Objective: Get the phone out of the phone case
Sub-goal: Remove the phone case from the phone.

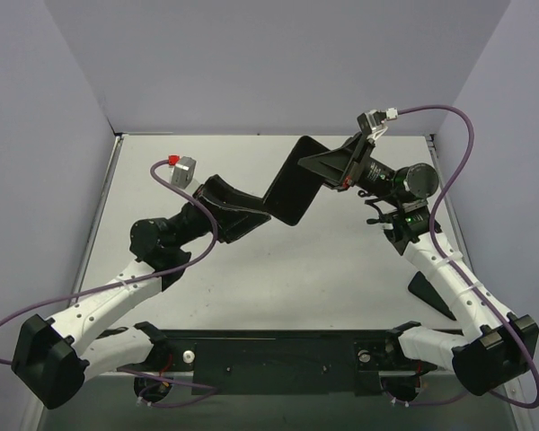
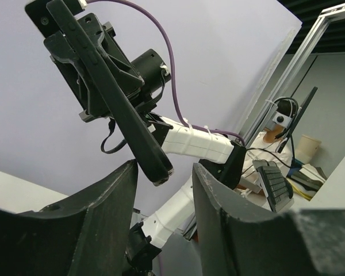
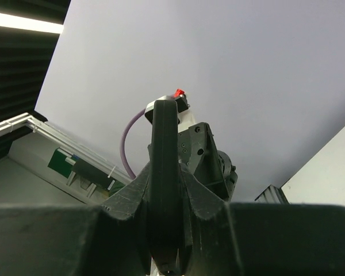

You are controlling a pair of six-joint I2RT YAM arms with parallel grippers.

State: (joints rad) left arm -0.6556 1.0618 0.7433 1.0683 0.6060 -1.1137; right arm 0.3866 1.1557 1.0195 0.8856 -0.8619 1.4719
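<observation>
**A:** From above, where did you have the phone?

**B:** You had the phone up off the table, over its far half and slanted. One end pointed toward the far right corner, the other toward the near left. Your right gripper was clamped on the far right end. Your left gripper sat at the near left end. I could not tell the case from the phone there; it read as one black slab. A black wedge lay on the table near the right edge.

**A:** And your left wrist camera?

**B:** It showed the phone edge-on, running down from the upper left. Its lower end hung in the gap between your left gripper fingers. Those jaws stood apart, and I could not tell whether either pad touched the phone. Higher up, your right gripper gripped the slab from both faces.

**A:** The right wrist camera?

**B:** There the phone stood upright and edge-on in the middle of the view. Your right gripper had its jaws closed tight against both faces of it. Behind the top edge you could see the left arm's wrist with its red cap and purple cable
</observation>
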